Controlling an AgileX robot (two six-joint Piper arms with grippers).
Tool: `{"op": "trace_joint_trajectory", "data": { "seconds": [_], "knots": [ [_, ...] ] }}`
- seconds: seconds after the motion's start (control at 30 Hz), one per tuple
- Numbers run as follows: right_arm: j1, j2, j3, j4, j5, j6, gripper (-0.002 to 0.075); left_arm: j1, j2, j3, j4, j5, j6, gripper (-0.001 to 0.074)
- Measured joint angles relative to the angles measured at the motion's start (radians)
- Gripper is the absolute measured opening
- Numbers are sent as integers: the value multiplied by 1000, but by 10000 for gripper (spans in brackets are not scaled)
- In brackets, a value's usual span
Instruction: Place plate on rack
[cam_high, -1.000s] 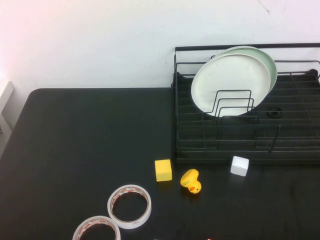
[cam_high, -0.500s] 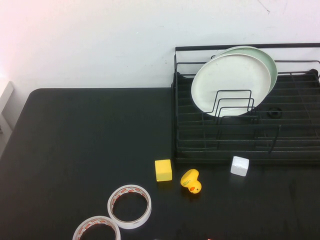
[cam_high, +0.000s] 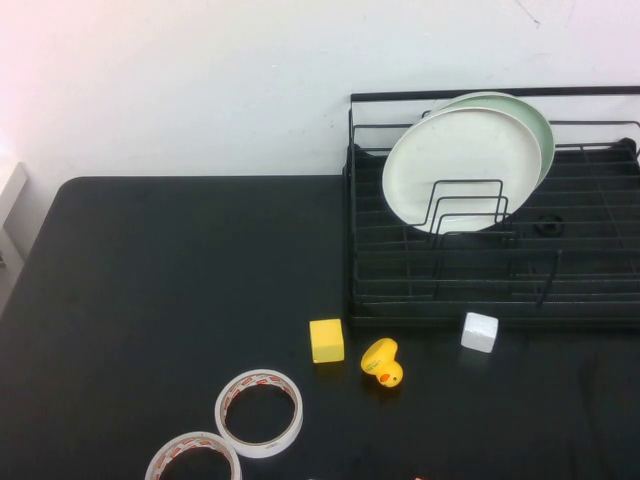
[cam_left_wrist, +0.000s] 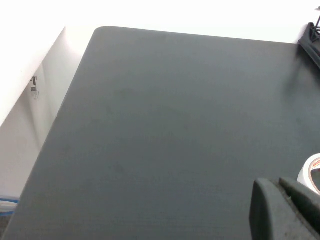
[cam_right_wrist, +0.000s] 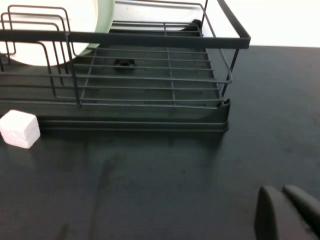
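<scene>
On the black worktop (cam_high: 180, 280), seen from the high camera, the black wire rack (cam_high: 600, 300) fills the 2 o'clock area against the white wall. The cream plate (cam_high: 462, 165) stands nearly upright in the rack, leaning back, with upright loop dividers in front of its lower edge. A pale mint-green plate (cam_high: 535, 115) stands just behind it, only its upper right rim showing. Just in front of the rack sit a white cube (cam_high: 479, 332), a yellow rubber duck (cam_high: 381, 362) and a yellow cube (cam_high: 326, 340). Two rolls of tape (cam_high: 259, 412) lie near 7 o'clock, touching or nearly so. Neither arm appears in this view.

From the left wrist camera, the left gripper (cam_left_wrist: 286, 210) hangs over bare worktop; its dark jaws look pressed together, grasping nothing. An edge of a tape roll shows just beside it, and a corner of the rack sits far off.

From the right wrist camera, the right gripper (cam_right_wrist: 289, 214) hangs over the worktop, apart from the rack's front corner; its jaws look clenched and empty. The white cube rests against the rack's front base, and the cream plate's lower edge shows behind the dividers.
</scene>
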Motion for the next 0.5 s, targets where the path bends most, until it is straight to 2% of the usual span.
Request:
{"op": "trace_joint_trajectory", "data": {
  "seconds": [0.5],
  "knots": [
    [0, 0, 0, 0, 4, 0, -1, 0, 0, 0, 0, 0, 6, -1]
  ]
}}
